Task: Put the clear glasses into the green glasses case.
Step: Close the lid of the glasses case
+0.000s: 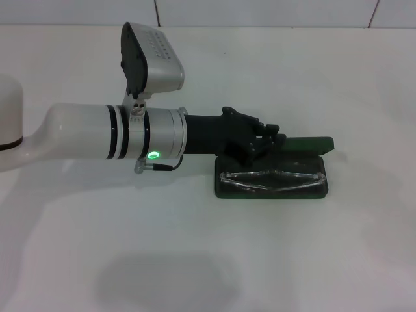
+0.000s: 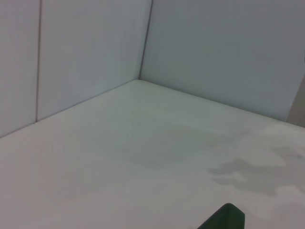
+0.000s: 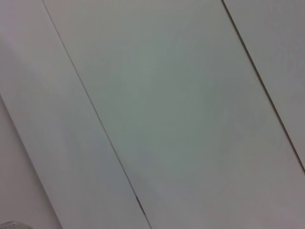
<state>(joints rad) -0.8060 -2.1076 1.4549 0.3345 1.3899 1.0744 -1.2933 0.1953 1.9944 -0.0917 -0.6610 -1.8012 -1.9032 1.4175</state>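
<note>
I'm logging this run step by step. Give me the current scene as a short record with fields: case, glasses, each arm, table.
case: green glasses case open on the table, lid raised at the far side
glasses: clear glasses lying inside the case's lower half, temples folded
left arm: reaches across from the left; left claw sits at the case's lid edge
left claw fingers: cannot be made out
right arm: not in the head view; its wrist camera shows only wall panels
table: white table, a shadow near the front edge
</note>
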